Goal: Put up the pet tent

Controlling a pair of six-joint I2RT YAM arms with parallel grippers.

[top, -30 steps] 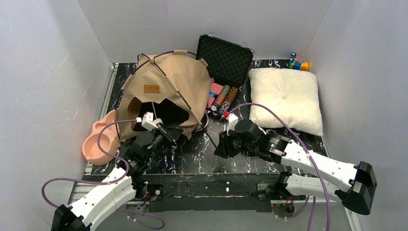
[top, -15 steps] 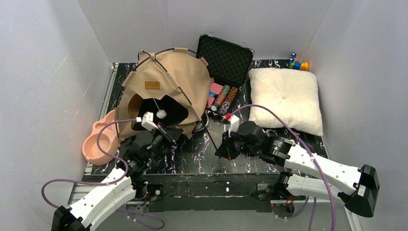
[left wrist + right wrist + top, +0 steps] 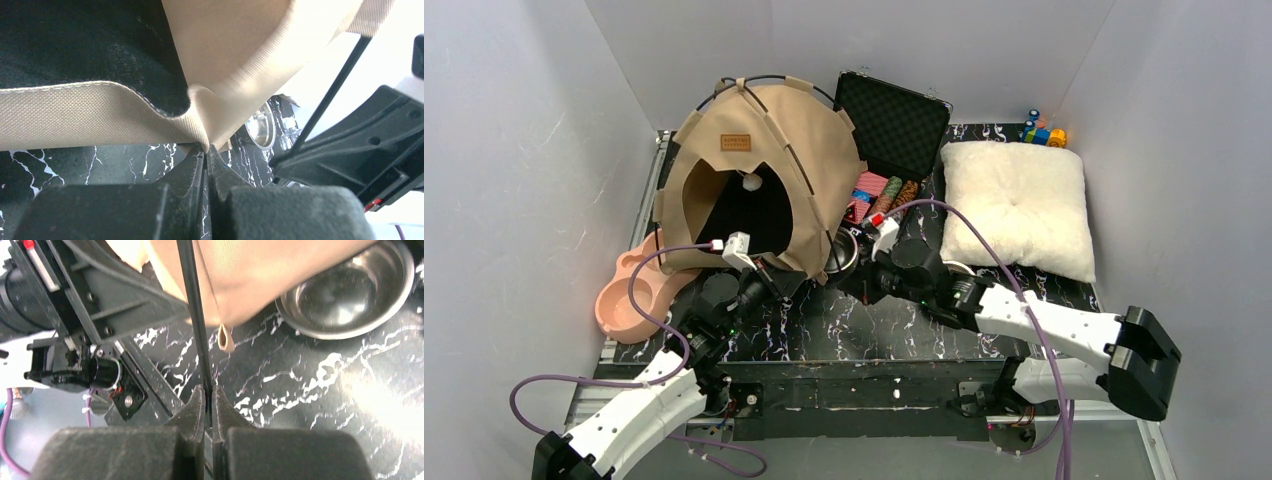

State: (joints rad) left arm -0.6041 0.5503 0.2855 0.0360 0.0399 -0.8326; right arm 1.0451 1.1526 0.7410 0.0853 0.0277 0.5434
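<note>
The tent [image 3: 754, 165] stands domed. Left jaws pinch its hem [image 3: 200, 127], and right jaws clamp a pole [image 3: 192, 305] whose end likely needs seating.

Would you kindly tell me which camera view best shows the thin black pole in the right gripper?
The right wrist view: the thin black pole runs into the shut jaws of the right gripper. The left wrist view shows a slanted stretch beside the tan canvas pet tent; the top view hardly resolves it.
</note>
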